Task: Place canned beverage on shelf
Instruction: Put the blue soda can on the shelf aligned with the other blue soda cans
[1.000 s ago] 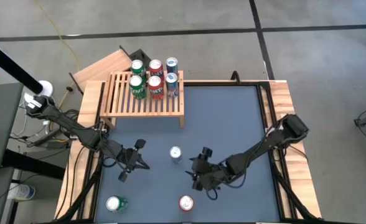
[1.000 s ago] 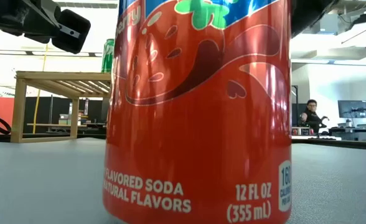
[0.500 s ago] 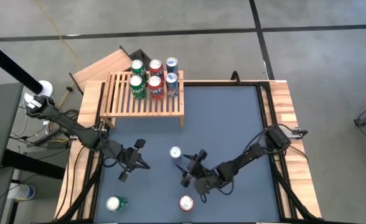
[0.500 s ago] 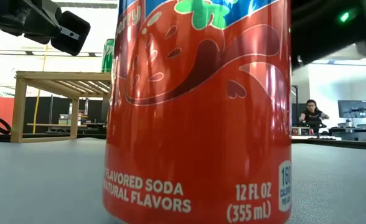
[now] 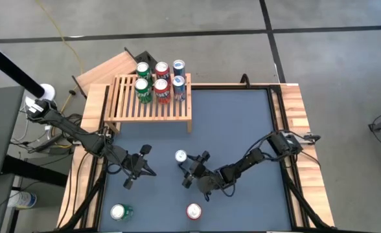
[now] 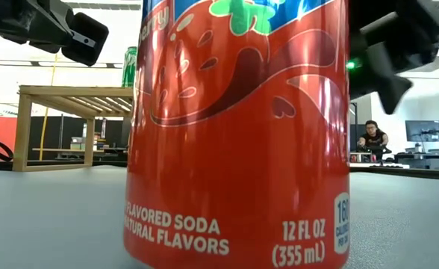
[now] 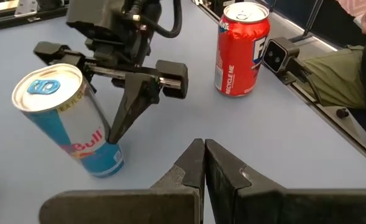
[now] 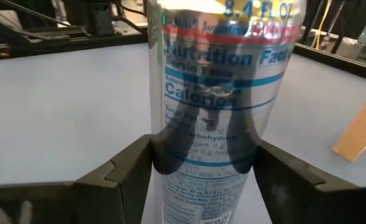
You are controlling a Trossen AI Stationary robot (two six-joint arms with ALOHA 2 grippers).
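The right arm reaches low across the worktop [image 5: 242,123] from its right edge, bent at the elbow, and its right pincer [image 5: 189,169] stands partly open around the slim blue-and-silver can [image 5: 181,157]. In the right wrist view that can [image 8: 217,93] fills the gap between the two fingers [image 8: 124,171], which flank it; whether they press on it cannot be told. In the left wrist view the can [image 7: 68,121] leans at a tilt against one finger.

The left arm waits to the left of that can, its left pincer [image 5: 138,165] closed with nothing in it; its fingers [image 7: 205,168] meet tip to tip.

The shelf [image 5: 153,107] stands at the far left corner of the worktop, well beyond the blue-and-silver can, with six cans [image 5: 159,81] grouped on its back half and its front slats bare. A red can [image 5: 194,211] and a green can [image 5: 120,211] stand nearer the front edge than the blue-and-silver can. Open blue surface lies between that can and the shelf.
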